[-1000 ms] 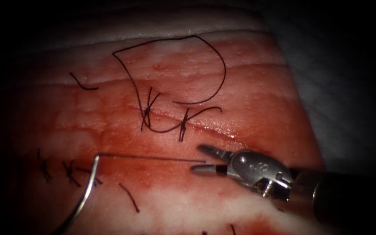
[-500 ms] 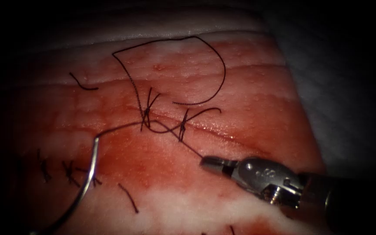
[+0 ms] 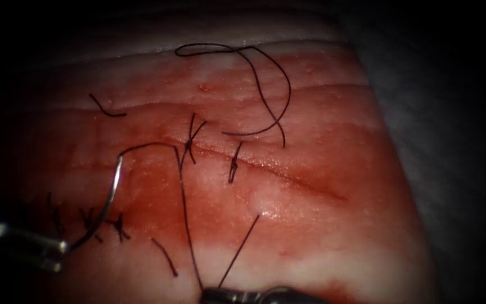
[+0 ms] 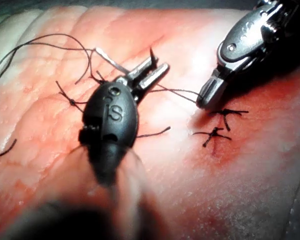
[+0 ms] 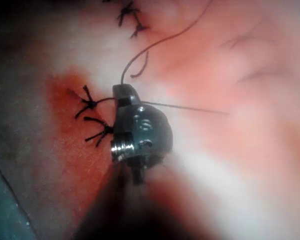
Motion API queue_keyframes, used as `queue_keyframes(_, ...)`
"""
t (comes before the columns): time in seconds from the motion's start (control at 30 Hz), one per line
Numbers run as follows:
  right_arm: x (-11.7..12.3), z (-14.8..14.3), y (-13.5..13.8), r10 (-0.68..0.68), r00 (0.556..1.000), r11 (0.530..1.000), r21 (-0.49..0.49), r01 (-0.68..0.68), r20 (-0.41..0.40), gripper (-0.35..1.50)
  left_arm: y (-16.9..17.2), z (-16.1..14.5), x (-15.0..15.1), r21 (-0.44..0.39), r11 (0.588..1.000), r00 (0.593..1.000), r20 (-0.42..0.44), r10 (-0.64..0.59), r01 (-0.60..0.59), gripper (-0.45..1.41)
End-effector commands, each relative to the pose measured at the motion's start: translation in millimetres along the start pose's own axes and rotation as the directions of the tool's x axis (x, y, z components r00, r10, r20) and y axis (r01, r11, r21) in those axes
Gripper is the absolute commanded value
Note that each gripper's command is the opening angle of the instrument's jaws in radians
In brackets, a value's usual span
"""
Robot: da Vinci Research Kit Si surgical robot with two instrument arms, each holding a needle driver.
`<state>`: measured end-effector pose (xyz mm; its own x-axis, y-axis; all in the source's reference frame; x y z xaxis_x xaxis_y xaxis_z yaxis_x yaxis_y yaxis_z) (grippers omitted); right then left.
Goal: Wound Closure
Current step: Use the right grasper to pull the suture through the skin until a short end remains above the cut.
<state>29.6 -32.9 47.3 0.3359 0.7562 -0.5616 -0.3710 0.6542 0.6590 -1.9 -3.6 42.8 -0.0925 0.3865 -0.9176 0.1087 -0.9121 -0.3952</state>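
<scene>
Right tool [image 3: 220,294] dropped low, clamping thread [image 3: 184,208]; left tool [image 3: 60,247] grips needle [image 3: 111,197], clear of tissue [image 3: 310,225].

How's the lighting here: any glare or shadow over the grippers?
Endoscope view: light falls mid-tissue, with wet glints; the rim is dark, dimming the left gripper, shut near one end of the needle, which lies free of the tissue left of the cut, and the right gripper, shut on thread. Left wrist view: glare on the right gripper's metal, its shadow on the tissue.
</scene>
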Motion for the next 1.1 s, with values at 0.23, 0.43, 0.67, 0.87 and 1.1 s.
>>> queue_keyframes(0.23, 1.5, 1.5, -1.6, -0.18, 0.982, 0.984, -0.018, 0.18, -0.051, 0.44, -1.5, -3.0, -0.7, 0.053, 0.998, 0.998, 0.059, -0.038, 0.035, -0.45)
queue_keyframes(0.43, 1.9, -0.2, 4.1, -0.322, 0.944, 0.942, -0.124, 0.312, -0.07, 1.05, -4.9, -6.1, -2.4, 0.176, 0.984, 0.99, 0.132, -0.056, 0.033, -0.45)
queue_keyframes(0.67, 1.6, -0.5, 12.6, -0.373, 0.928, 0.898, -0.257, 0.357, -0.014, 0.96, -7.9, -7.6, -4.4, 0.274, 0.961, 0.985, 0.155, -0.081, 0.036, -0.45)
queue_keyframes(0.87, 0.3, 2.1, 15.4, -0.379, 0.925, 0.89, -0.263, 0.374, 0.033, 0.81, -7.9, -7.4, -4.4, 0.263, 0.965, 0.986, 0.153, -0.065, 0.023, -0.45)
queue_keyframes(1.1, -0.9, 2.8, 15.9, -0.336, 0.934, 0.899, -0.254, 0.356, 0.12, -0.35, -7.8, -7.3, -4.4, 0.258, 0.966, 0.987, 0.149, -0.064, 0.023, -0.45)
